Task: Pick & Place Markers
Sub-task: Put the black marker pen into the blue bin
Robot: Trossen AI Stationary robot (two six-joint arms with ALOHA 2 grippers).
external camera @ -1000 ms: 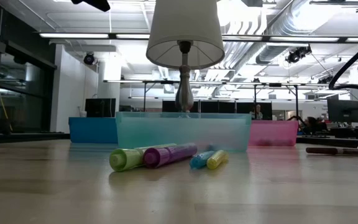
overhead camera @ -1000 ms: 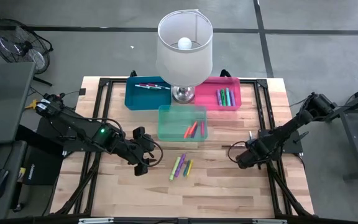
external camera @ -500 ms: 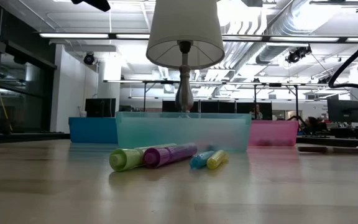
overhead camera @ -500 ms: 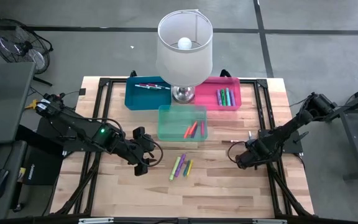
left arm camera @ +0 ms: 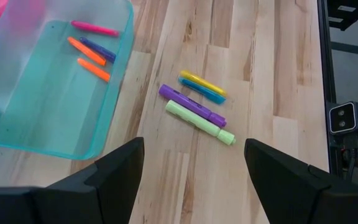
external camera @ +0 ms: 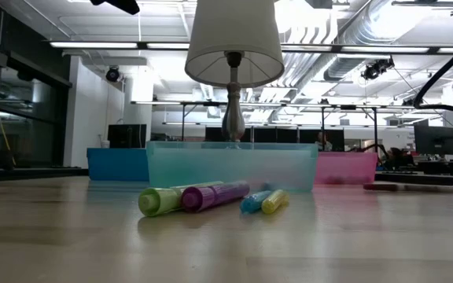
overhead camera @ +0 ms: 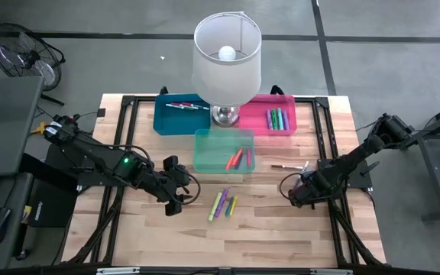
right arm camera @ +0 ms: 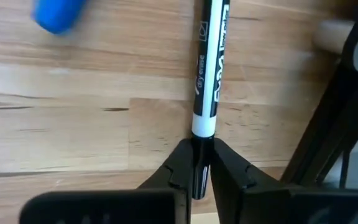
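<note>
Marker (right arm camera: 210,68) gripped in right pincer (right arm camera: 199,163) shows at wrist and from above.

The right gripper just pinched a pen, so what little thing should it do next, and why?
Probably lift it straight up a little. The right gripper is shut on the end of the white-barrelled marker, which still lies along the wooden table. Raising it first should free it before carrying it toward the bins.

Wooden table (overhead camera: 128,229), three bins (overhead camera: 224,150), lamp (overhead camera: 226,114), six markers (overhead camera: 223,204) outside the bins
</note>
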